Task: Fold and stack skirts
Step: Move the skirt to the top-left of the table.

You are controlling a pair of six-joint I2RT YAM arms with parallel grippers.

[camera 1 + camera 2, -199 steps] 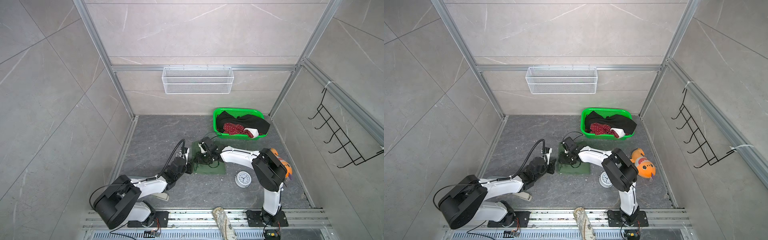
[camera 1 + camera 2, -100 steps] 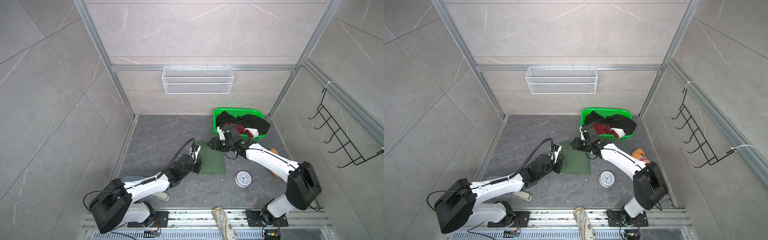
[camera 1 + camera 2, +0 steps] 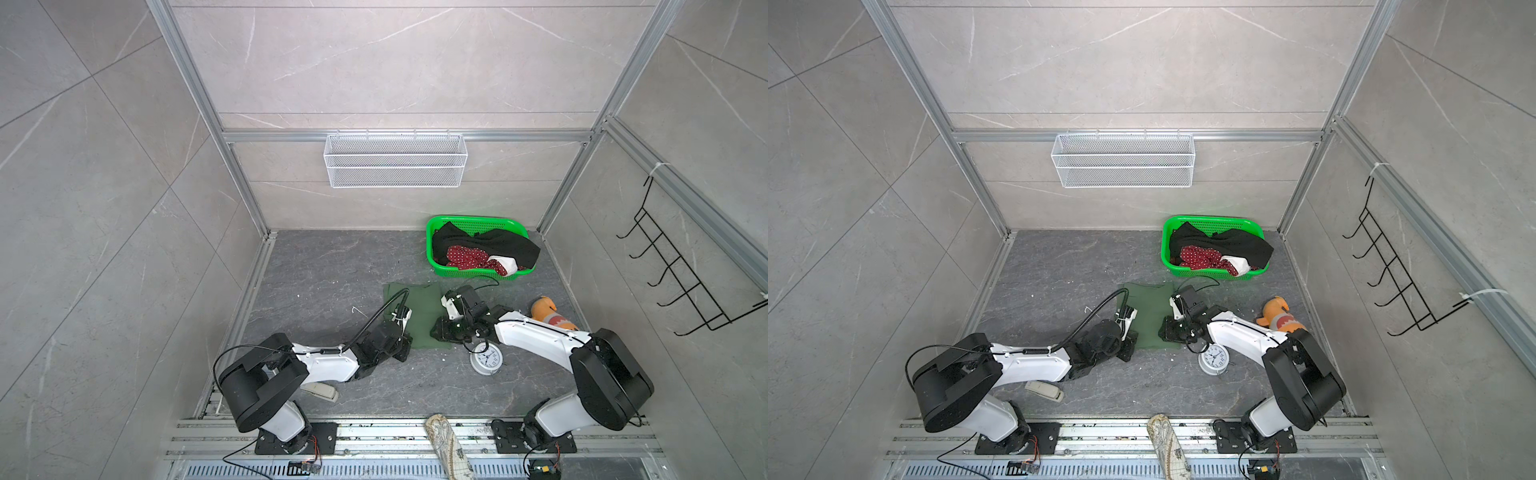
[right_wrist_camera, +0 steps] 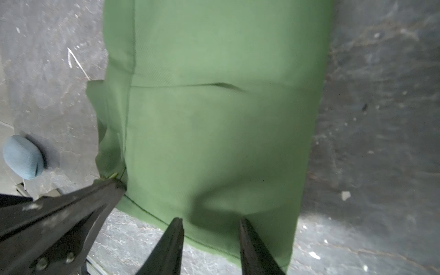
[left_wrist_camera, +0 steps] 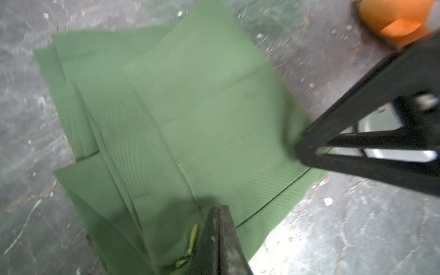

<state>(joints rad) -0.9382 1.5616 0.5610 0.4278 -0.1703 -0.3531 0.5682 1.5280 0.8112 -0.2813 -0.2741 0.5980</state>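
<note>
In front of the green basket (image 3: 478, 224), the olive skirt (image 3: 422, 307) lies flat, apparently mid-fold. Left gripper (image 5: 219, 209) pressed together at its corner; right gripper (image 4: 210, 221) spread over its edge, likely needing to pinch next.

Green skirt (image 3: 415, 309): lies flat on the grey floor (image 3: 324, 270), near the front of the green basket (image 3: 473, 219) but apart from it. Plain olive, folded over itself into a rough rectangle; layered edges on one side stepped, not flush. Zip pull (image 5: 193, 235) shows at a near corner.
Red skirt (image 3: 465, 257): white dots, crumpled inside the basket, partly under the black one.
Black skirt (image 3: 500, 247): unfolded, sprawls across the basket, overhangs its right rim.
</note>
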